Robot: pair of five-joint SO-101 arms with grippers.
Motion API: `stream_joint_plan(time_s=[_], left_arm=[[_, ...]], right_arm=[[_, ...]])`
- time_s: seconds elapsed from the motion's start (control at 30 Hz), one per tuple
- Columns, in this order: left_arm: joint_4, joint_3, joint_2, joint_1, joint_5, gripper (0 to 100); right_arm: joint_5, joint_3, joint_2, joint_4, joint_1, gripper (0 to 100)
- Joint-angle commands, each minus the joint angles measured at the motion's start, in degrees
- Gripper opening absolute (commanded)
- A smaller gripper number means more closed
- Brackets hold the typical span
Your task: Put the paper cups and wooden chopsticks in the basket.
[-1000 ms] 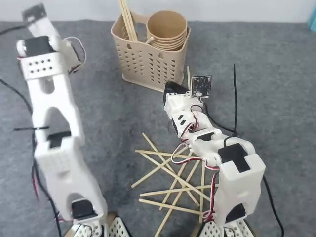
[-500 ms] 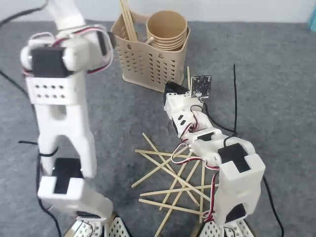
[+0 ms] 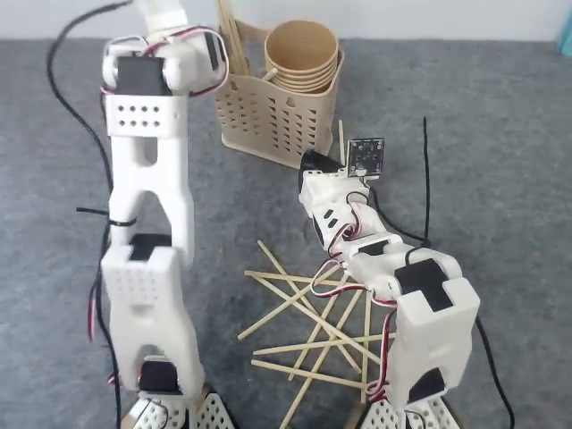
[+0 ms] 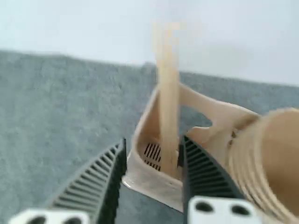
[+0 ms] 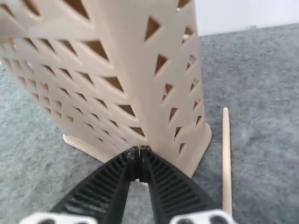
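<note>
While inside 1 basket (image 3: 268, 121), 1 stack of paper cups (image 3: 304, 55).

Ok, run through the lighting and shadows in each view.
High view: soft, even light, with only faint shadows under the loose chopsticks on the grey mat. Left wrist view: the pale wall behind the basket is bright, with no glare on the basket. Right wrist view: the basket side is evenly lit, its holes are darker, and there is no glare on the lone chopstick.

The basket (image 3: 268, 116) is beige plastic, smooth with a faint sheen; the cups (image 3: 304, 49) are matt tan paper. The chopsticks (image 5: 225, 154) are pale bare wood, dull. The table (image 3: 500, 206) wears grey cloth — rough, felt-like. The arms (image 3: 147, 179) are matt white plastic.
</note>
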Motion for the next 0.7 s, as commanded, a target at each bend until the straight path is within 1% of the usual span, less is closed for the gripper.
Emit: stream_joint_plan(time_s=[0.0,0.23,0.3,0.37,0.4,0.43,0.53,0.67], left_arm=[[-1.2,-10.5,7.6,-1.7,2.4,17],[-0.3,-17.1,17.8,-1.5,2.4,17],[1.5,-19.2,18.7,-1.1,2.4,12],[4.0,-21.5,18.8,-0.4,2.4,3],[5.7,-22.6,18.5,-0.2,2.4,0],[8.2,-24.0,18.5,0.6,2.4,1],[17.7,-30.7,18.5,3.2,2.4,1],[17.8,-24.1,12.7,4.7,2.5,1]], right_arm=[[0.7,-0.3,-3.5,0.3,0.0,0.8],[0.7,-0.3,-3.5,0.3,0.0,0.8],[0.7,-0.3,-3.4,0.3,0.0,0.8],[0.7,-0.3,-3.4,0.3,0.0,0.7],[0.7,-0.3,-3.4,0.3,0.0,0.7],[0.7,-0.3,-3.5,0.3,0.0,0.7],[0.7,-0.3,-3.5,0.3,0.1,0.7],[0.7,-0.1,-3.6,0.3,0.0,0.7]])
